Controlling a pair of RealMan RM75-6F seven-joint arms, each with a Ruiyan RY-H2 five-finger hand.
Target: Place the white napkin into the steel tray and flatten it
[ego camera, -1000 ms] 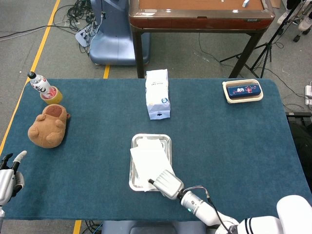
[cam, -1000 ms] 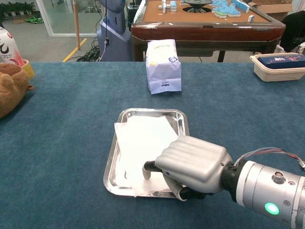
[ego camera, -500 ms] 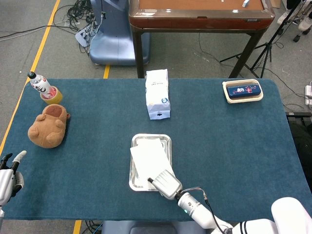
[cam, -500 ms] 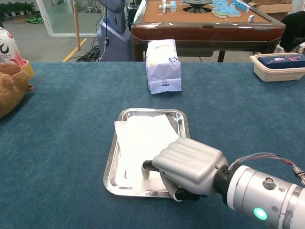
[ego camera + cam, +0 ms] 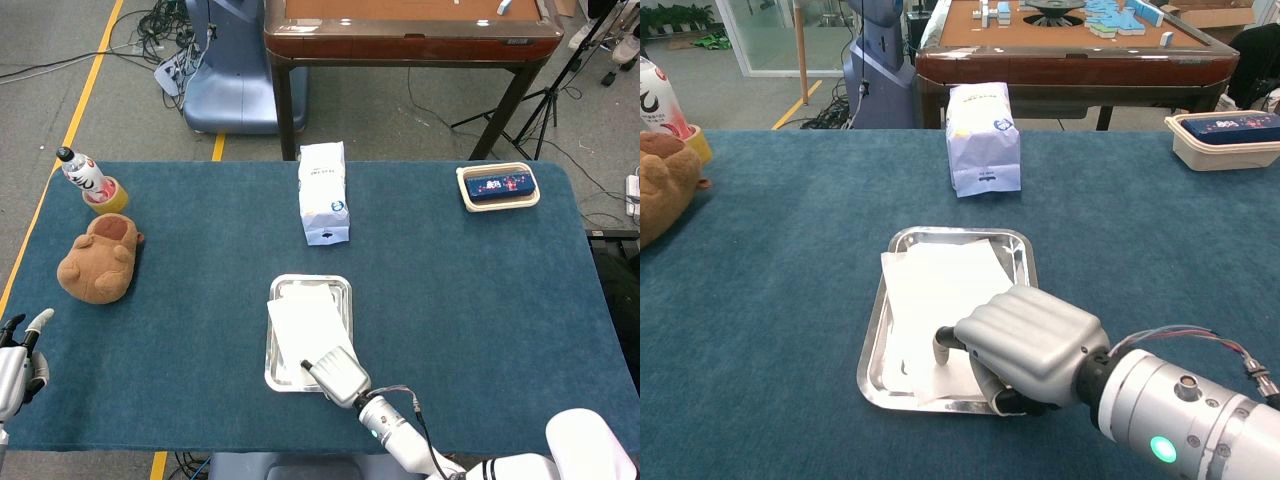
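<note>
Napkin: the white napkin (image 5: 940,290) lies in the steel tray (image 5: 1025,250), mostly flat, with its left edge lapping over the tray's left rim.
Placing: judged done, since the sheet is inside the tray.
Flattening: judged under way; the near end of the sheet is hidden under the hand, so how smooth it lies there cannot be told.
Right hand: the right hand (image 5: 1025,345) rests palm down on the near part of the napkin, one fingertip pressing the sheet, the other fingers curled under; they press and do not grasp.
Left hand: the left hand (image 5: 18,362) sits at the near left edge of the desk, fingers apart and holding nothing.
Left to do: likely getting the overhanging edge inside the rim and lifting the hand away.
Desk: the desk (image 5: 480,290) has a dark blue cloth; a plush toy (image 5: 98,258) and a bottle (image 5: 82,175) stand far left, a paper pack (image 5: 324,192) far of the tray, a boxed tray (image 5: 497,186) far right.
Room: grey floor with yellow tape, cables, and a brown game table (image 5: 410,25) beyond.
</note>
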